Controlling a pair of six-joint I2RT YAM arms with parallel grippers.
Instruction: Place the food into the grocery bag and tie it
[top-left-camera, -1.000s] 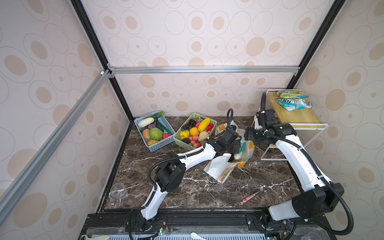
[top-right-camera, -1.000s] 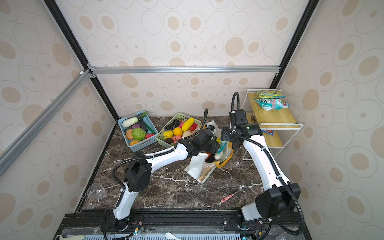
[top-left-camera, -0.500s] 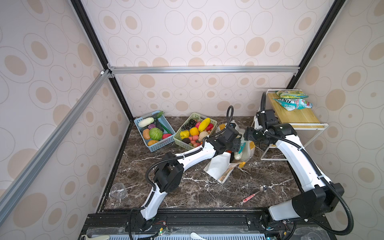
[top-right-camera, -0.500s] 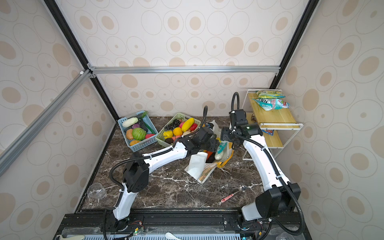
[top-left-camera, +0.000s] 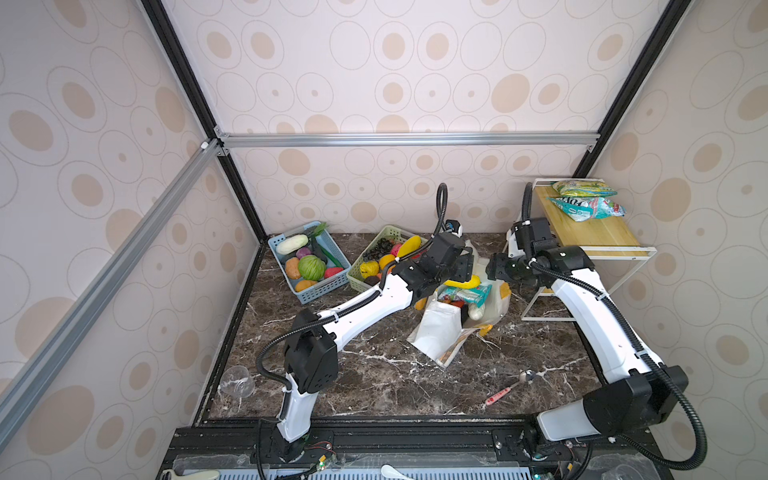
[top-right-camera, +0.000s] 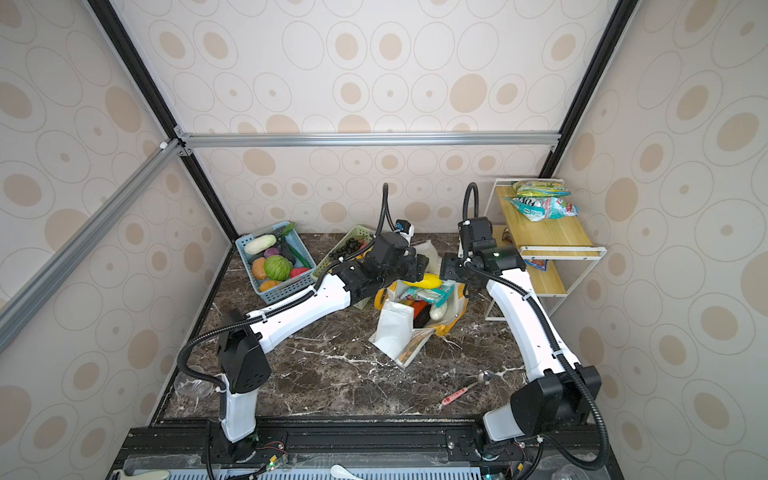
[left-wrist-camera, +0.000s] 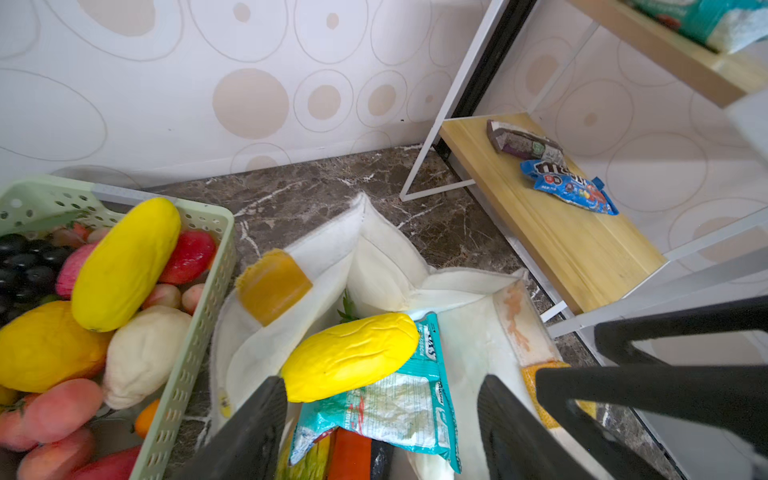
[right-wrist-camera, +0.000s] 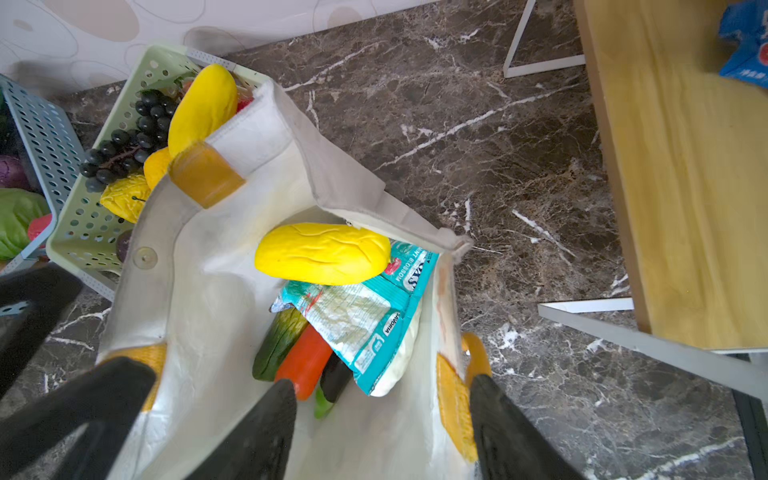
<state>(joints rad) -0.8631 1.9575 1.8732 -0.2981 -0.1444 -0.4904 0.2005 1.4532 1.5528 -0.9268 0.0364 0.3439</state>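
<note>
I am in the loading step, and by my reckoning near its end. My left jaws hang wide over the mouth of the grocery bag (top-left-camera: 436, 328) and hold nothing. The yellow piece (left-wrist-camera: 349, 357) lies free just beyond their tips. My right jaws are wide too, straddling the bag's side wall beside a yellow handle strap (right-wrist-camera: 453, 399), and as far as I can see they are not pinching it.

The bag stands on the desk (top-left-camera: 374, 374) between the green basket (left-wrist-camera: 187, 332) and the shelf (top-left-camera: 590, 232), mouth up, walls slumped. Inside, the yellow piece rests on the teal packet (right-wrist-camera: 357, 316), close to the back wall. Its long axis runs across the mouth, side to side in both top views, nearly level. Beneath the packet the carrot (right-wrist-camera: 305, 361), a green gourd (right-wrist-camera: 278, 336) and a dark eggplant (right-wrist-camera: 334, 376) lie side by side, pointing down into the bag, roughly crosswise to the yellow piece.

Next, I judge, the left jaws should lift straight out without catching the rim, then fetch more food or start the tie. Tying calls for both handles gathered over the mouth. The yellow piece sits high and may need pressing down first.
</note>
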